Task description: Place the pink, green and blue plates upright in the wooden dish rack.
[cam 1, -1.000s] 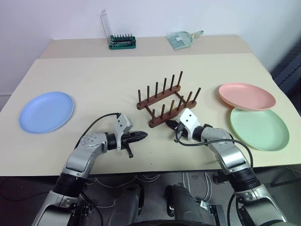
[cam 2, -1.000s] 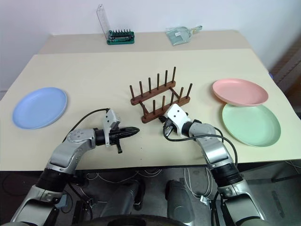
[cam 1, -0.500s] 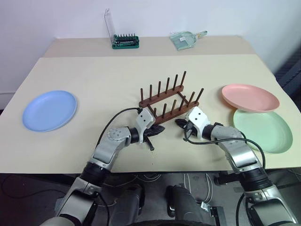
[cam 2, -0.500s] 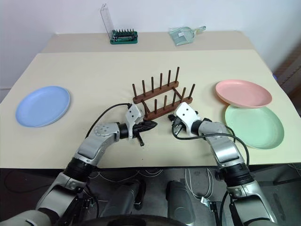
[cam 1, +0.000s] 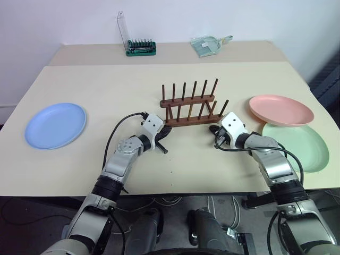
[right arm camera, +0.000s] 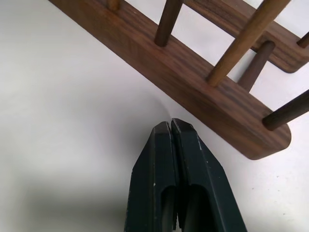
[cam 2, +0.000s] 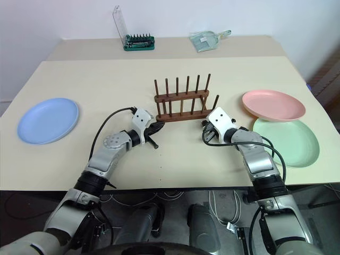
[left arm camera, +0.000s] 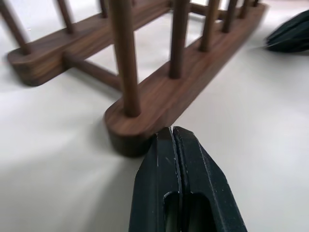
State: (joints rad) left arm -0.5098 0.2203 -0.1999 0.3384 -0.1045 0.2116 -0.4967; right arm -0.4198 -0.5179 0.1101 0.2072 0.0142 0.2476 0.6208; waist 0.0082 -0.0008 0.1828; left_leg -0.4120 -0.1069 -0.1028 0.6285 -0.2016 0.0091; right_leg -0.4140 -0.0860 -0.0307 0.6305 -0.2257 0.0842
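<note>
Both arms reach forward over the table (cam 1: 106, 85), low and bent at the elbow, and their tips point inward at the wooden dish rack (cam 1: 190, 109), which stands between them.

The left gripper (cam 1: 163, 132) has its two black fingers pressed together with nothing between them. In the left wrist view its tip (left arm camera: 172, 133) is right at the rounded end of the near rail of the rack, touching it or just short of it; I cannot tell which. The forearm lies almost level, turned toward the robot's right.

The right gripper (cam 1: 214, 129) is also fully closed and empty. In the right wrist view its tip (right arm camera: 170, 126) is just beside the long side of the near rail, close to that rail's end, with a thin strip of table visible between them. Its wrist is angled toward the robot's left and slightly down.

The blue plate (cam 1: 55, 125) lies flat, well apart from the left gripper on its outer side. The pink plate (cam 1: 280, 110) lies near the right gripper on its outer side, and its edge overlaps the green plate (cam 1: 295, 147), which is flat beside that arm.
</note>
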